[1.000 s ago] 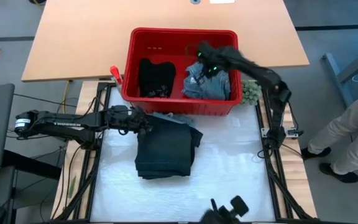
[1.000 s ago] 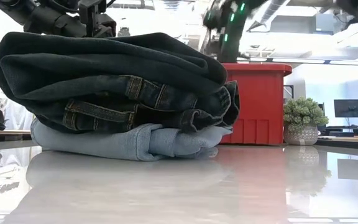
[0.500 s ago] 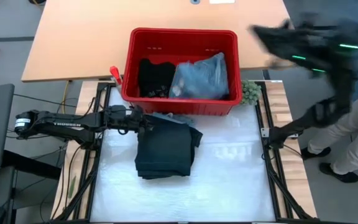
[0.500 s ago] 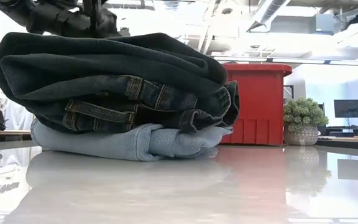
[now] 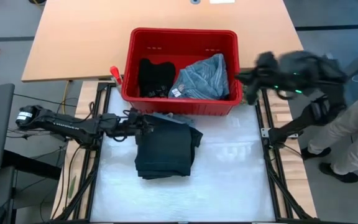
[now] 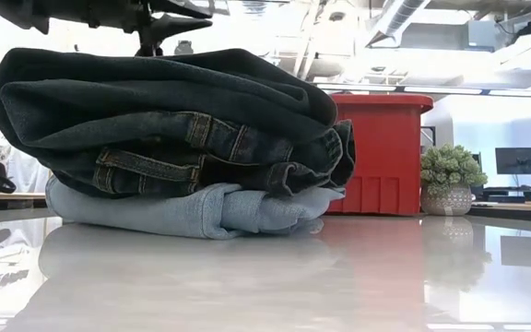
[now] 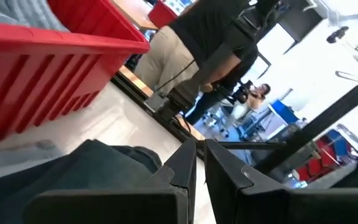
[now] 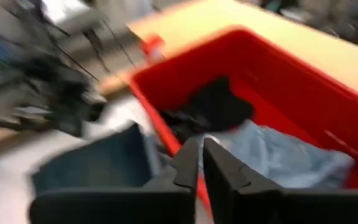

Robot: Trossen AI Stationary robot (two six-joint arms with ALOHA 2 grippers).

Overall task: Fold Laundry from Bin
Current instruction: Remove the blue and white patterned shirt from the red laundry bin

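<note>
Left gripper (image 5: 143, 124): jaws nearly together, nothing between them, at the left edge of the folded stack (image 5: 165, 149) in frame centre. Right gripper (image 8: 197, 163): fingers look close-set and empty, though blur leaves this uncertain; it hangs right of the bin (image 5: 182, 37), upper centre. Progress: dark denim folded atop a light blue piece (image 6: 201, 210). Left to do: black garment (image 5: 154, 76) and blue-grey one (image 5: 204, 78) in the bin, unfolded.
</note>
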